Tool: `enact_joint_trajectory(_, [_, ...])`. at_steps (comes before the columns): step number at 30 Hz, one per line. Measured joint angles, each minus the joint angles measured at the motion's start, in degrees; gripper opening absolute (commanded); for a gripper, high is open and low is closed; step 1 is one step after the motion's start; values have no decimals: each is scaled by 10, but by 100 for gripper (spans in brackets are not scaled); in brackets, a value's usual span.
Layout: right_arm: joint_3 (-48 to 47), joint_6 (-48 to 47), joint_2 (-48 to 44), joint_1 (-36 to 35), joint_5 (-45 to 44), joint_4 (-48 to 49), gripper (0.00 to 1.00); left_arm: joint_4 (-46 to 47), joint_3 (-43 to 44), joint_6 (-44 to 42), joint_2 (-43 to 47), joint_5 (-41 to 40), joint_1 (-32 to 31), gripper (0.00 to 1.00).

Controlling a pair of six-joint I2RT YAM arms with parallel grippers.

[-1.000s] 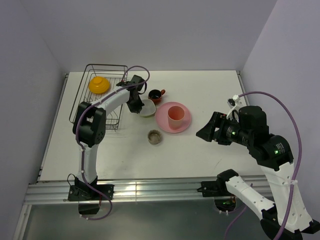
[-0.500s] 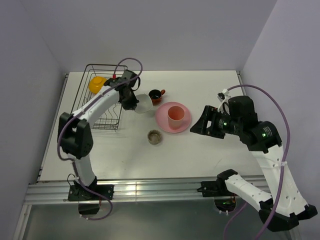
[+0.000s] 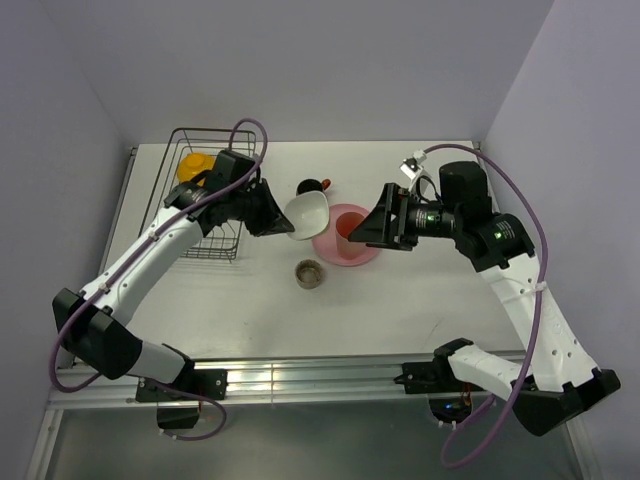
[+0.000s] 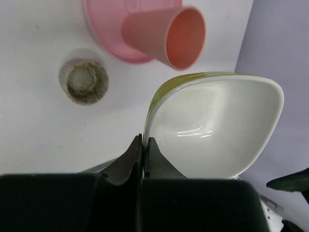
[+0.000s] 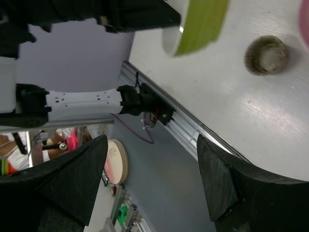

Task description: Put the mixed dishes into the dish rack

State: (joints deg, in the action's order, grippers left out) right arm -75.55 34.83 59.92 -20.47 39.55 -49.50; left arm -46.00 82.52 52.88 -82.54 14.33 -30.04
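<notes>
My left gripper is shut on the rim of the white squarish bowl and holds it tilted in the air beside the dish rack. The orange-yellow bowl lies in the rack's far end. My right gripper is open and empty, high over the pink plate and its pink tumbler. The red-brown mug stands behind the plate. The small grey-brown dish sits in front. The bowl's green outside shows in the right wrist view.
The rack stands at the table's far left, close to the left wall. Both arms crowd the middle of the table, their grippers only a short gap apart. A metal rail runs along the near edge.
My left arm lifted the white bowl off the table and tilted it. My right gripper travelled left to the pink plate, its jaws a little wider.
</notes>
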Motion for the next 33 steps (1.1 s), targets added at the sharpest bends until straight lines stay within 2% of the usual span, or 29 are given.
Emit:
enact_joint_trajectory(3, [9,14,0,0,37,44,86,5,-17,11,9,31,-17,0])
enact_joint_trajectory(9, [23,22,16,0,71,84,87,22,-26,26,26,62,-42,0])
enact_joint_trajectory(27, [59,41,37,1,71,129,87,51,-26,49,36,79,-90,0])
enact_joint_trajectory(33, [63,47,38,2,68,139,83,53,-27,54,46,79,-94,0])
